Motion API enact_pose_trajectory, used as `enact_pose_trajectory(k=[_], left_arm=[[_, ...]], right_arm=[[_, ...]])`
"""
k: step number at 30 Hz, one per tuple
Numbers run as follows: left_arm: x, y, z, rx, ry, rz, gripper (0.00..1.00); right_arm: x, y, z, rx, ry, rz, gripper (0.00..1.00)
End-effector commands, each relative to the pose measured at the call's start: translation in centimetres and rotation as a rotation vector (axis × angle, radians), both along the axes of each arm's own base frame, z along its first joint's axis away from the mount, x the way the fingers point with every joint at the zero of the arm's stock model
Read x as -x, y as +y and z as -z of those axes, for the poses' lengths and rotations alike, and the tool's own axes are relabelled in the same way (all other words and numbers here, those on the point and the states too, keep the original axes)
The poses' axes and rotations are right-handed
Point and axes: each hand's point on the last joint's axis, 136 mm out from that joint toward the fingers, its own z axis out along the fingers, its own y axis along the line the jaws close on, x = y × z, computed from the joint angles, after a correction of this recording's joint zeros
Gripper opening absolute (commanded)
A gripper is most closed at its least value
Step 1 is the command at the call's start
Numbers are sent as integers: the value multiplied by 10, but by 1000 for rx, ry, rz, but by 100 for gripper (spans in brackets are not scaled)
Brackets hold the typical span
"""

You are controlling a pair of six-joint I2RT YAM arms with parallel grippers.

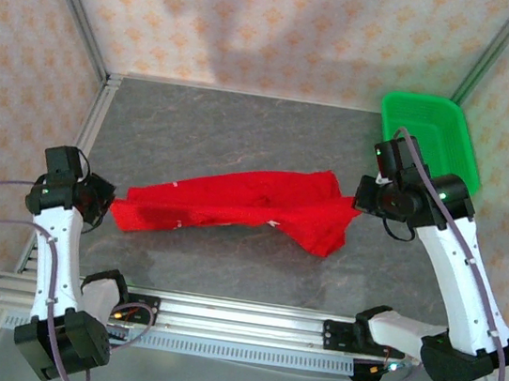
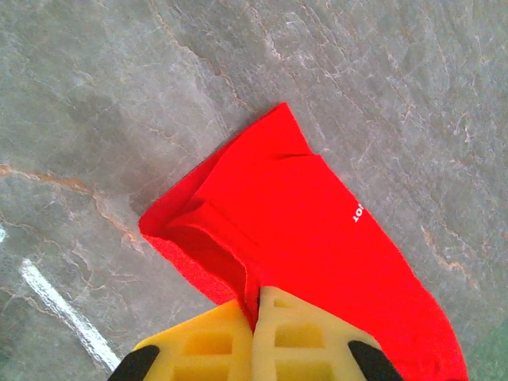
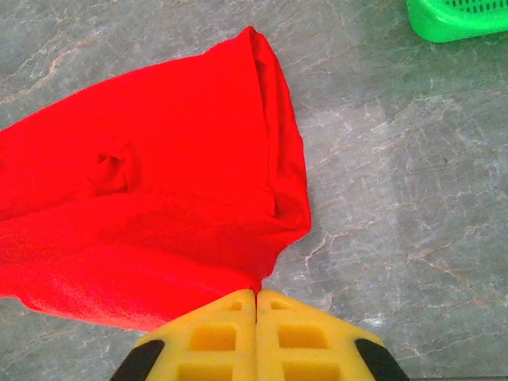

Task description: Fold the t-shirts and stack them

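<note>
- Across the middle of the grey, stone-patterned table (image 1: pixel 245 123), the red t-shirt (image 1: pixel 233 205) stretches as a long, rumpled band between the two arms, and much of it seems to rest on the surface.
- The left gripper (image 2: pixel 254 305) has its yellow fingers pressed together on a pinch of cloth at the shirt's left end. The right gripper (image 3: pixel 255 298) is closed the same way on the right end.
- Both holds look like thin pinches close to an edge. A strong outward pull could slip the fabric free and drop that end in a heap.
- The cloth is doubled over itself near both ends, so laying it down like this would likely set creases and give a crooked fold.
- The right arm works near the green basket (image 1: pixel 429 130) in the far right corner, and a wide backward swing might knock it.
- The tabletop looks matte and veined, so dragged cloth may catch rather than slide.
- Pale floral-patterned walls enclose the table, with metal posts at the corners.
</note>
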Motion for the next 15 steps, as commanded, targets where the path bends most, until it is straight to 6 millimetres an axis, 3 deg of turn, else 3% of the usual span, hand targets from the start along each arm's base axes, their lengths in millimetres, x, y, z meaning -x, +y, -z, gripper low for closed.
enact_pose_trajectory(k=[1,8,15], left_arm=[[8,5,-2,-43,25,-14,0],[7,12,-8,-101,38,26,0],[-2,18,9,-106,75,50,0]], right_arm=[[-4,2,-2,22,11,-45,0],[-14,23,9,4,82,-159,0],[-34,29,28,66,136,-207,0]])
